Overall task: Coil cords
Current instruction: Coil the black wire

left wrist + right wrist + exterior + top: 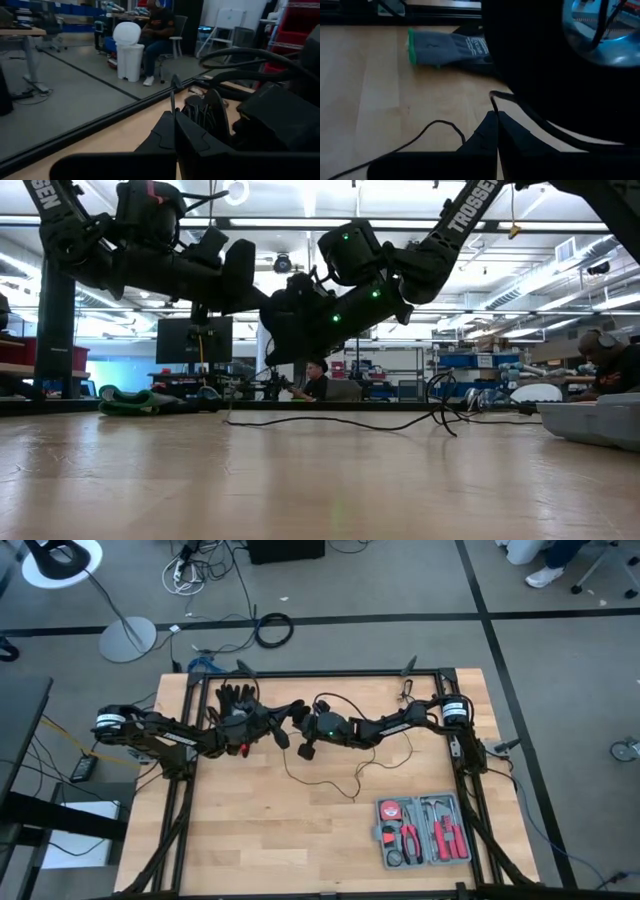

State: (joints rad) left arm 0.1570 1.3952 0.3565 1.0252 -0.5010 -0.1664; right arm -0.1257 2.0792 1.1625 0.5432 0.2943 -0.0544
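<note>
Black thin cord (330, 780) trails loosely across table (250, 830).

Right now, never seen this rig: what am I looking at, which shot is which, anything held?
Two dark jointed robot arms, left and right, work over a pale wooden table. First picture looks straight down, third sits at tabletop height, the second and fourth ride on each arm's wrist. On the table: a thin black wire, a grey fabric glove with green cuff, a grey plastic case of hand tools. The left tool and right tool meet mid-table, both shut; each wrist view shows wire leaving its closed tip, so both seem to pinch it.
</note>
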